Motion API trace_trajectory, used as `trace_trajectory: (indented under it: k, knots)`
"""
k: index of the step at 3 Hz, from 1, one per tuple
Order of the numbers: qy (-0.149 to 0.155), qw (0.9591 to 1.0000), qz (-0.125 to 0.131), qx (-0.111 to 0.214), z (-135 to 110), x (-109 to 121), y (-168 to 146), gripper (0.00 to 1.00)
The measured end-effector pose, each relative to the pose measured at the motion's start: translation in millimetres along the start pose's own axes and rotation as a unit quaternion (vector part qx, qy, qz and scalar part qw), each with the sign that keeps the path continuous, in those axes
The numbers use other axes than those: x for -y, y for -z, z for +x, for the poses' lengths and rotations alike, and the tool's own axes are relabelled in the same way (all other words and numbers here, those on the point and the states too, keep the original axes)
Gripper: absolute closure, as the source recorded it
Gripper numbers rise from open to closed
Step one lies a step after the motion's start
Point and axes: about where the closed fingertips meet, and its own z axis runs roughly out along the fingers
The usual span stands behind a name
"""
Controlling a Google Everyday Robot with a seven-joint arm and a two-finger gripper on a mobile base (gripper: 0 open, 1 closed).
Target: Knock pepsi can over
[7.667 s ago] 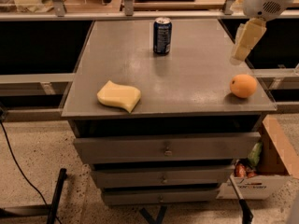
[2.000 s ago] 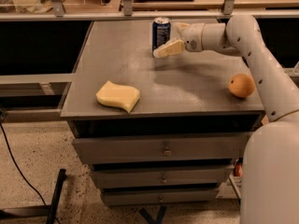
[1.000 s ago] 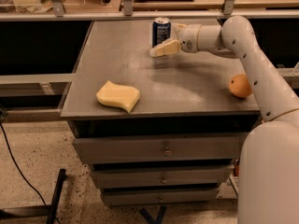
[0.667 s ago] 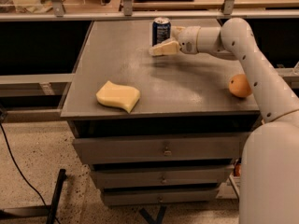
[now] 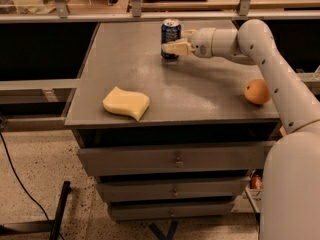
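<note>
The pepsi can [image 5: 170, 32], dark blue with a silver top rim, stands upright near the back edge of the grey cabinet top [image 5: 200, 94]. My gripper [image 5: 173, 48] reaches in from the right on a white arm. Its pale fingers lie across the front of the can's lower half, touching or nearly touching it. The can's base shows below the fingers.
A yellow sponge [image 5: 126, 103] lies at the front left of the top. An orange [image 5: 257, 91] sits at the right edge. Drawers [image 5: 175, 160] are below. A shelf rail [image 5: 150, 15] runs behind the can. A black cable [image 5: 20, 184] lies on the floor at left.
The gripper has moved a long way left and down to the can's lower front. The can still stands upright in the same spot.
</note>
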Motion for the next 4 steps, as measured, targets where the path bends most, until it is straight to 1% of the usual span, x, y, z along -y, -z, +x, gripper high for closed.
trace_trajectory:
  k: [1, 2, 3, 4]
  knots:
    - [-0.001, 1.0000, -0.006, -0.005, -4, -3, 3, 0.87]
    - [0.027, 0.9979, -0.024, -0.054, -21, -9, 4, 1.00]
    - [0.084, 0.9846, -0.049, -0.145, -38, -21, 10, 1.00]
    - [0.148, 0.9515, -0.082, -0.257, -39, -38, 15, 1.00]
